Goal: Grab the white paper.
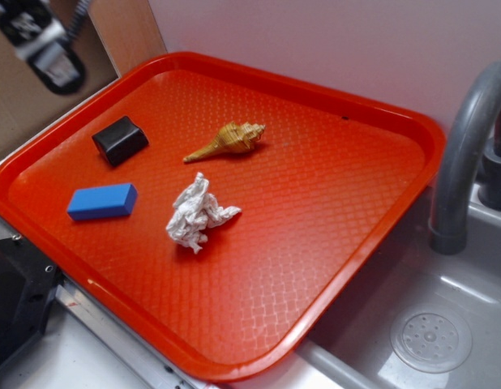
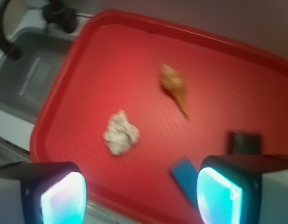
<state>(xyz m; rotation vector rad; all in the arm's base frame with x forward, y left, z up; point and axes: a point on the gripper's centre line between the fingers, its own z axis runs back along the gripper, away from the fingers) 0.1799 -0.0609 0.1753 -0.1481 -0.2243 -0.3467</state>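
The white paper (image 1: pixel 198 213) is a crumpled wad lying near the middle of the red tray (image 1: pixel 348 162). In the wrist view the white paper (image 2: pixel 121 132) shows blurred, well ahead of the fingers. My gripper (image 1: pixel 41 42) hovers high at the far left corner, beyond the tray's edge and far from the paper. In the wrist view my gripper (image 2: pixel 141 198) is open, its two fingertips (image 2: pixel 65 198) wide apart with nothing between them.
On the tray also lie a tan spiral seashell (image 1: pixel 229 139), a black block (image 1: pixel 120 139) and a blue block (image 1: pixel 103 201). A grey sink (image 1: pixel 445 324) with a curved faucet (image 1: pixel 461 154) sits to the right of the tray. A brown wall panel (image 1: pixel 129 28) stands behind.
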